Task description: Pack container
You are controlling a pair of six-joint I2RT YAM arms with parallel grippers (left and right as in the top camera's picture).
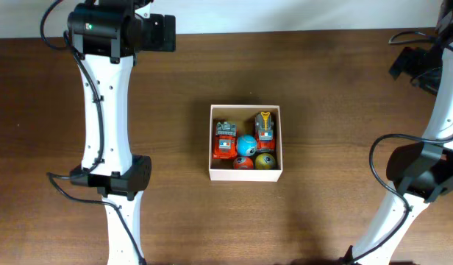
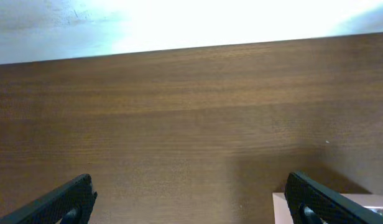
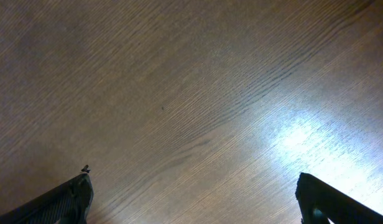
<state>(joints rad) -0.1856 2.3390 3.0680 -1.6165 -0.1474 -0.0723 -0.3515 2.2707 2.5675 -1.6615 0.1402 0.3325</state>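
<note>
container [image 1: 245,176]: two trucks [image 1: 226,138], blue ball [image 1: 246,145], red ball [image 1: 243,163], yellow ball [image 1: 265,161] | left fingers [image 2: 64,202] apart | right fingers [image 3: 64,200] apart

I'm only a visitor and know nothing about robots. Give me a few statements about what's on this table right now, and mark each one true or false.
1. The container holds a toy truck and a second toy truck. True.
2. The blue ball lies outside the container. False: it sits inside, between the two trucks.
3. The left gripper is holding a truck. False: it is open and empty.
4. The right gripper is open and holds nothing. True.
5. A red ball and a yellowish ball lie side by side in the container. True.
</note>
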